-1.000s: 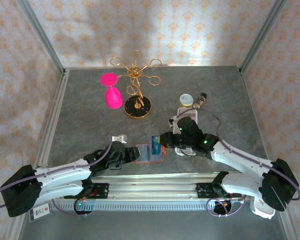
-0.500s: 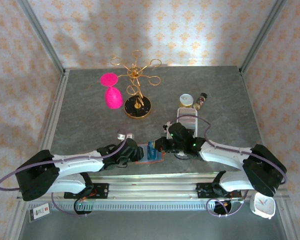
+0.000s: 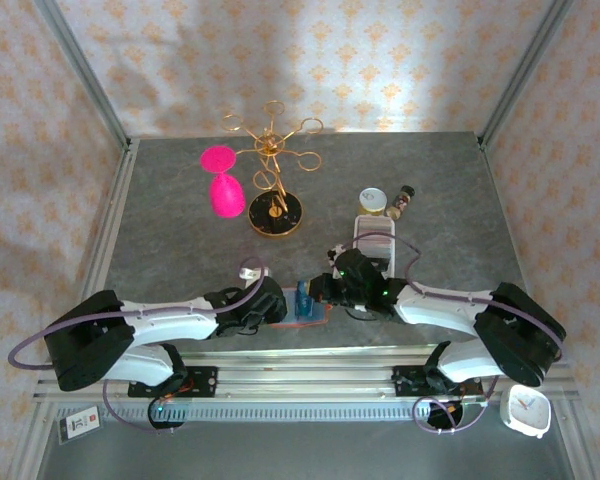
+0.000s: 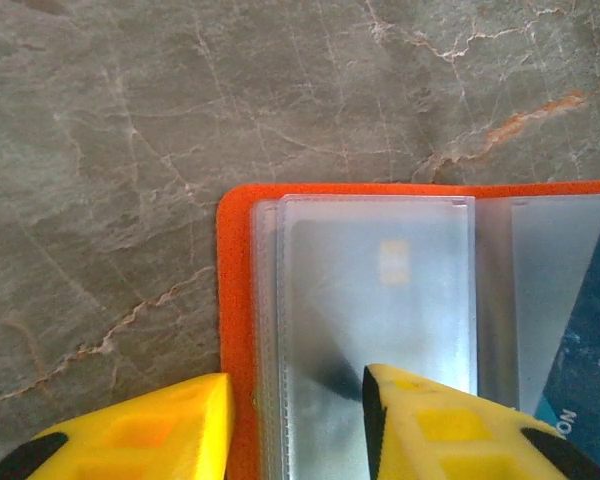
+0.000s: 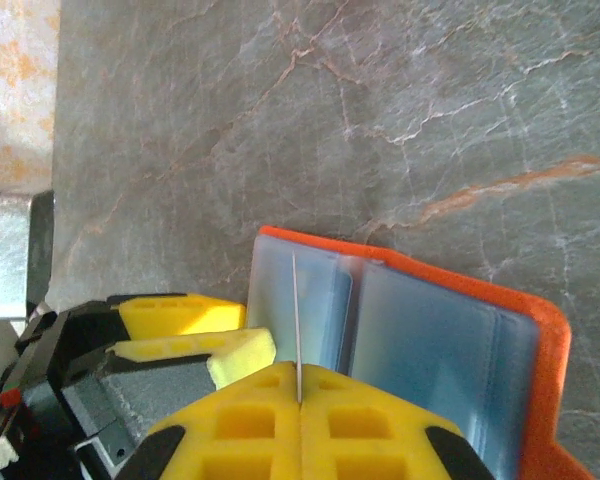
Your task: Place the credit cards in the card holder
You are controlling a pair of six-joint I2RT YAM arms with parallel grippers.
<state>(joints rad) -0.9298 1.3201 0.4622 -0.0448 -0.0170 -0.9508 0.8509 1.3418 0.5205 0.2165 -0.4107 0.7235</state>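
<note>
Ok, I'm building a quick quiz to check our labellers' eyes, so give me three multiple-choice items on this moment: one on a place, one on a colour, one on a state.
1. Where does the card holder lie?
A) open on the table, between the left gripper and the right gripper
B) beside the pink glass
C) on the white tray

2. What colour is its cover?
A) green
B) orange-red
C) black

3. How is the right gripper?
A) open over bare table
B) shut on the pink glass
C) shut on a thin card

Key:
1 A, both wrist views show the holder lying by their own fingers.
2 B, an orange-red rim frames the clear pockets.
3 C, its fingers meet on a card seen edge-on.
</note>
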